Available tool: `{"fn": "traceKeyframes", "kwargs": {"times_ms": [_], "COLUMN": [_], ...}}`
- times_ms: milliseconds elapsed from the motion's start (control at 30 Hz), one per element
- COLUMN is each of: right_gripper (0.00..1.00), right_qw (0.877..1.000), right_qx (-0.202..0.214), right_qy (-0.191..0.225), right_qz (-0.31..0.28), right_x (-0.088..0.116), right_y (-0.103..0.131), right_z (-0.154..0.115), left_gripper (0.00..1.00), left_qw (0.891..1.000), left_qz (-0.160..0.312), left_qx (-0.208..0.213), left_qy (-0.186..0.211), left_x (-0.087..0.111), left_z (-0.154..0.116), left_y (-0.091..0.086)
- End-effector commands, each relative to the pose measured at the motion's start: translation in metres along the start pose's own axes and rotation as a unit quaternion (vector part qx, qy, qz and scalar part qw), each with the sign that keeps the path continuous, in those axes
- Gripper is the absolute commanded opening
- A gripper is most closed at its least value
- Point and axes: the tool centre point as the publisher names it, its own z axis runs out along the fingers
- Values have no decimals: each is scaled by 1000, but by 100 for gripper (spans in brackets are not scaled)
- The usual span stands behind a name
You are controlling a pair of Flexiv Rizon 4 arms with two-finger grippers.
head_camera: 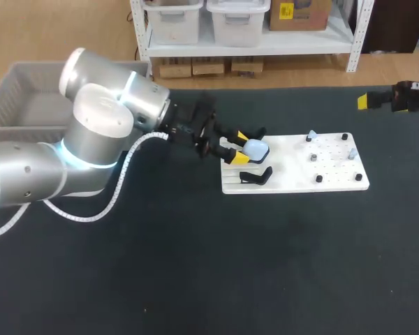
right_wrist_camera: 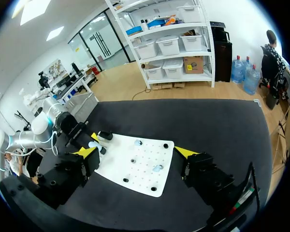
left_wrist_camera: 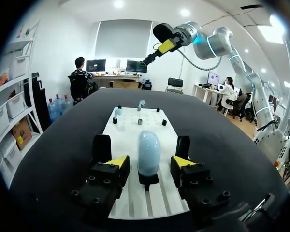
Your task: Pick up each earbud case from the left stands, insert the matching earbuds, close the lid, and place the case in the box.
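Earbud case [left_wrist_camera: 148, 150] on stand [left_wrist_camera: 148, 181] inside spread left gripper [left_wrist_camera: 150, 162] — untouched; right gripper [right_wrist_camera: 136, 153] splayed, empty.

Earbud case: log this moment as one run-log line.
left gripper: open, straddling earbud case | earbud case: on stand | right gripper: open, empty | stage: pre-grasp

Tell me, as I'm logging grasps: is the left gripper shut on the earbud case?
Open. The earbud case stands upright between the yellow tips of the left gripper, with white board showing in the gap on each side.
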Motion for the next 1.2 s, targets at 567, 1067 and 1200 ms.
{"fn": "traceKeyframes", "kwargs": {"times_ms": [567,1067,1200], "right_gripper": [100,100,100], "right_qw": [1000,1000,1000], "right_qx": [0,0,0], "right_qy": [0,0,0], "right_qz": [0,0,0], "right_x": [0,0,0], "right_y": [0,0,0], "right_z": [0,0,0], "left_gripper": [50,42,34], "left_qw": [1000,1000,1000], "left_qz": [-4,-3,-2], "left_qx": [0,5,7], "left_qy": [-2,1,5], "left_x": [0,-1,-1], "left_z": [9,13,14], "left_y": [3,6,6]}}
